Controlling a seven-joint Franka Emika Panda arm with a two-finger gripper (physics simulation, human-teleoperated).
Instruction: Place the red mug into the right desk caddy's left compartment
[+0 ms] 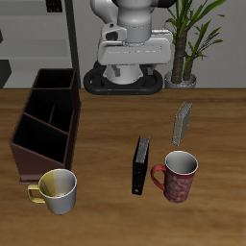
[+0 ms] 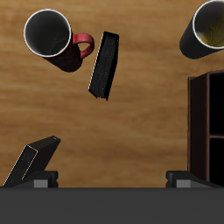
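Wrist view shows us the red mug standing well apart from our gripper, whose jaws are spread and hold nothing.

The red mug stands just beside the book, well apart from the right desk caddy.

A yellowish-cream mug stands upright near the table's front edge, its handle pointing away from the slim black book standing on the wood. Farther back, a grey book stands upright, and a potted plant sits behind the table
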